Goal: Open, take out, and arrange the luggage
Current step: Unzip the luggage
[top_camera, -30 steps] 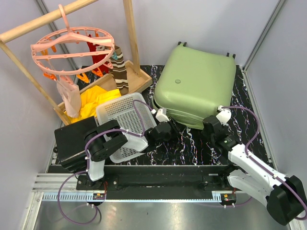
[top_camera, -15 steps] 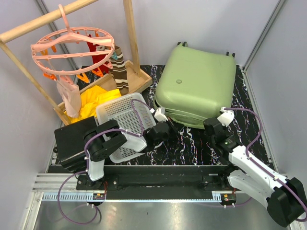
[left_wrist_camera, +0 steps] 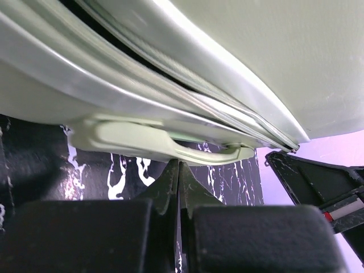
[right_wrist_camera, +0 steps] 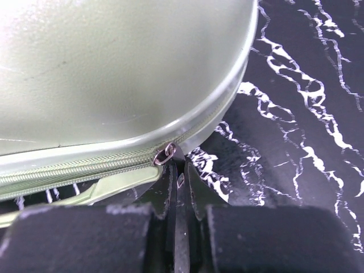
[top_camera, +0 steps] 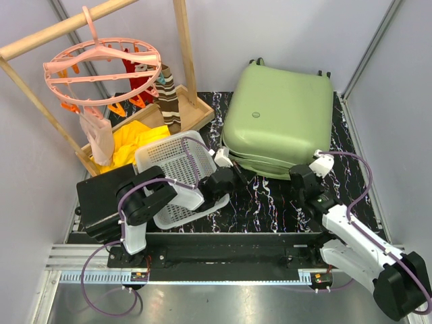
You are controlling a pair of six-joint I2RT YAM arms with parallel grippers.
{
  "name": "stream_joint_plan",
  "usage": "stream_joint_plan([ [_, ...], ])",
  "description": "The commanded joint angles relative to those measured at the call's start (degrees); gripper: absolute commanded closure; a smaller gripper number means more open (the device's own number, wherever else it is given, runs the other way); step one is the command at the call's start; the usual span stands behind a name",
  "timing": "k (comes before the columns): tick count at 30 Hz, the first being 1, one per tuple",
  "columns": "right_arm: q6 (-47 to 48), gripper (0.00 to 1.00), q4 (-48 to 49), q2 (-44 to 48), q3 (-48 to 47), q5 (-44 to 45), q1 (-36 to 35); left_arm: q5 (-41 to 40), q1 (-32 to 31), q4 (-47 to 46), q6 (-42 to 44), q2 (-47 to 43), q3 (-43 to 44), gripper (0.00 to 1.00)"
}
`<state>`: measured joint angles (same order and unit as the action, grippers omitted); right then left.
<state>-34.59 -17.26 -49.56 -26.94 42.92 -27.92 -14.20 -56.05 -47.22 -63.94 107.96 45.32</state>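
Luggage (top_camera: pixel 277 115): light-green hard-shell suitcase, lying flat on the far right part of the desk (top_camera: pixel 270 206), a black surface with white marbling. Small dark wheels point to the back wall; the near long side faces both arms. The lid lies over the base, though the left wrist view shows a dark gap between the two halves above the side handle (left_wrist_camera: pixel 170 145).

Left tool (left_wrist_camera: pixel 178 166): fingers pressed together, tips meeting with no gap and nothing seen between them. Tips sit just below the side handle, at the near left corner of the suitcase; contact with the handle cannot be confirmed.

Right tool (right_wrist_camera: pixel 177 170): fingers drawn in to a narrow slit at the near right corner of the suitcase, directly under the zipper pull (right_wrist_camera: pixel 165 154). A small tab hanging from the pull's ring lies in the slit, so the tool appears clamped on the zipper pull. The zipper track (right_wrist_camera: pixel 74 169) runs left from there along the seam.

Other items: white perforated basket (top_camera: pixel 169 158) left of the suitcase, partly under the left arm; black case (top_camera: pixel 101 199) at the near left edge of the desk; wooden rack (top_camera: pixel 185 54) at the far left, carrying a pink clip hanger (top_camera: pixel 101 67); yellow cloth (top_camera: pixel 135 143) at the foot of the rack, just behind the basket
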Motion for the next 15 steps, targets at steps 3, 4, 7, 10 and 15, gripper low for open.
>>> stream_joint_plan([
  [3,1.4,1.00,2.9,-0.1,-2.7,7.9,4.8,-3.1,6.0,-2.3,0.3,1.1,2.1,1.00],
  [4,1.6,1.00,2.9,-0.8,-2.9,7.8,5.1,-2.9,6.7,-2.2,0.2,1.4,2.4,1.00],
  [7,2.4,1.00,2.9,-3.6,-4.3,7.6,5.9,-1.7,7.9,-1.6,0.3,2.2,3.9,1.00],
  [10,3.2,1.00,2.8,-5.7,-5.4,7.4,7.4,-0.6,9.2,-0.9,0.3,3.0,5.7,1.00],
  [15,6.1,1.00,2.9,-6.2,-6.4,3.6,8.2,0.8,10.8,-0.9,2.6,2.8,6.9,1.00],
])
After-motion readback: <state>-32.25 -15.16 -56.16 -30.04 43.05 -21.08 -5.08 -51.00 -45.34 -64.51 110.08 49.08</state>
